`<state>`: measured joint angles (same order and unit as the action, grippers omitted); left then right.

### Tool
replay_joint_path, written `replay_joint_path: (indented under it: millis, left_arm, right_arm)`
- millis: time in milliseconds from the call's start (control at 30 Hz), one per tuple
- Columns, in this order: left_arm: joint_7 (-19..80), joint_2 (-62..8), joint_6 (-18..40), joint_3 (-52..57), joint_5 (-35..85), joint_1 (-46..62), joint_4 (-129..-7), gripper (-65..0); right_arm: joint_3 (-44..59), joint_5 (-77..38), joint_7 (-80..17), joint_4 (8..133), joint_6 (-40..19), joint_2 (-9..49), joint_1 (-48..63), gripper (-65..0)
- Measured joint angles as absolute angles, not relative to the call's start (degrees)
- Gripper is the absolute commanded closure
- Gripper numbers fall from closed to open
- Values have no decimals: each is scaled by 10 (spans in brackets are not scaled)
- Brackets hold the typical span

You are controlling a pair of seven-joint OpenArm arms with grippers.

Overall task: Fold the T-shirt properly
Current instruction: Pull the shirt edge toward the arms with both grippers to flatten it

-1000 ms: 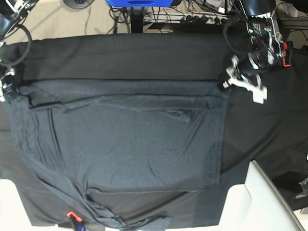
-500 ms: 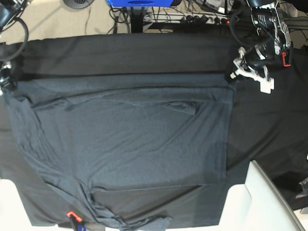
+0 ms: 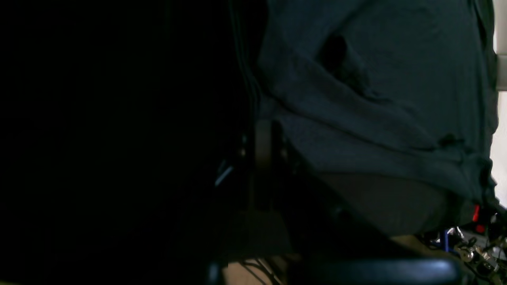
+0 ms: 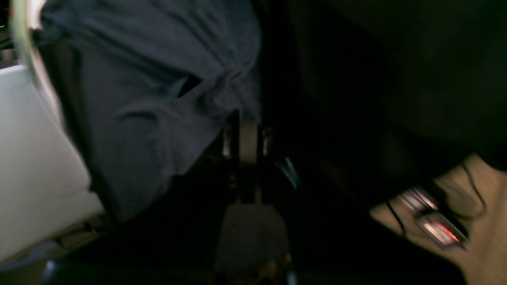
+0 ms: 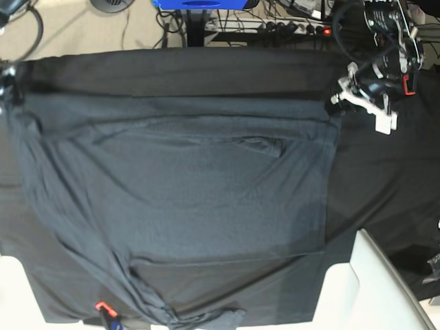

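Observation:
The dark grey T-shirt (image 5: pixel 179 199) lies spread over most of the table, with a small crease near its middle and a bunched sleeve at the front edge. My left gripper (image 5: pixel 335 103) is at the far right, shut on the shirt's far right corner. In the left wrist view its fingers (image 3: pixel 263 146) pinch the fabric edge of the T-shirt (image 3: pixel 376 99). My right gripper (image 5: pixel 8 81) is at the far left edge, blurred, shut on the far left corner. In the right wrist view its fingers (image 4: pixel 245 134) hold the T-shirt (image 4: pixel 150 99).
A black tablecloth (image 5: pixel 385 179) covers the table under the shirt. A white block (image 5: pixel 364 289) juts in at the front right corner. A small red clip (image 5: pixel 102 306) sits at the front left edge. A blue object (image 5: pixel 199 4) and cables lie beyond the far edge.
Both grippers have moved toward the table's far edge, dragging the shirt's far edge with them. The folded band across the shirt has been pulled out flatter.

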<state>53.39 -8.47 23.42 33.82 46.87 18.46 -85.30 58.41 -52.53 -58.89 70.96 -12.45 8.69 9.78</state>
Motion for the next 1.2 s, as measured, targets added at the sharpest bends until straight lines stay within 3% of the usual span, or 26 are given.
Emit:
replay_joint_path:
  millis: [433,1200]
  left_arm:
    - [534,-116,236,338,467,239,-876,0]
    - [573,-114,237,395,469,269,-889,0]
  right_arm:
    - [585,-531,-601,815,-124,42,162,-2]
    - [582,-529,-604,816,-124,39,200,-2]
